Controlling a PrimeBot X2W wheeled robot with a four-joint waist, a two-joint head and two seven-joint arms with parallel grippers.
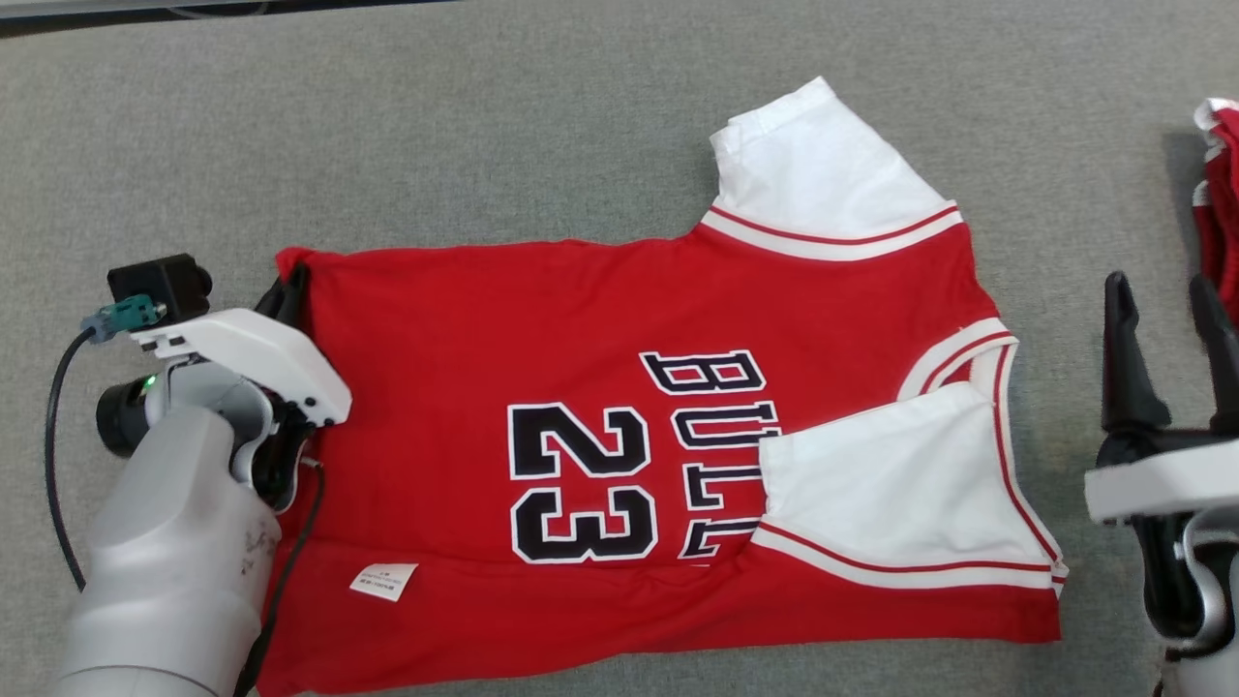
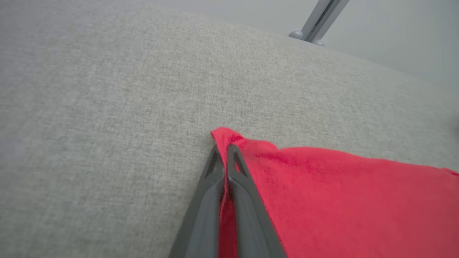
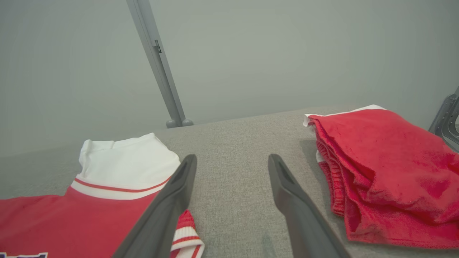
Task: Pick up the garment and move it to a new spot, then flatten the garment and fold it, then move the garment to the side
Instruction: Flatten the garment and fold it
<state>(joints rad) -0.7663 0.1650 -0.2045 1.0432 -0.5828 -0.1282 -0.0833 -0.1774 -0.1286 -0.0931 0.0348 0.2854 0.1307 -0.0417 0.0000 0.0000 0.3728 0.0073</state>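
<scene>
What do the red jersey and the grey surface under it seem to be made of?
The jersey looks like a soft, matte knit fabric, perhaps cotton or polyester: it lies limp and creases. The surface seems covered in grey woven cloth, matte; a fine criss-cross weave shows in the left wrist view.

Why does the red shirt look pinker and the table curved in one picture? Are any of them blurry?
Head view: even light, sharp print on the jersey, a faint shadow beside the red pile. Left wrist view: the wide lens bows the table edge and washes the jersey pinkish. Right wrist view: hazy, dim background; soft shadow beside the pile.
</scene>
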